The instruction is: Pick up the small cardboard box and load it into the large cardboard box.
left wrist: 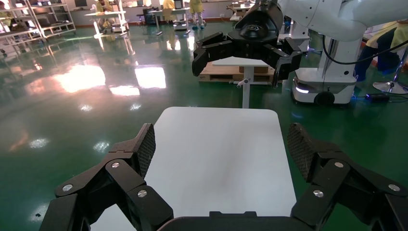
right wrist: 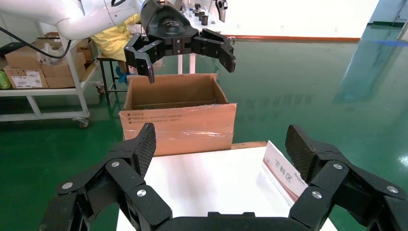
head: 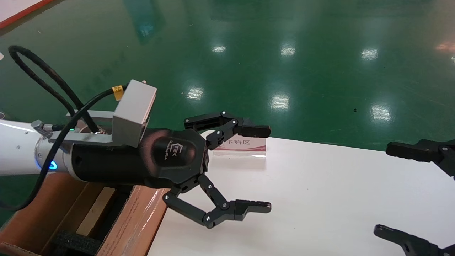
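The large box (head: 117,227) stands at the desk's (head: 320,199) left edge. A sign (head: 245,146) sits on the desk's far side. The left gripper (head: 261,169) hangs over the desk beside the box; the right gripper (head: 394,192) hangs at the right.

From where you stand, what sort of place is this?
Probably a factory or robot test hall: a glossy green painted floor, metal storage shelving along a wall, and a long brown corrugated cardboard carton beside a plain white worktable.
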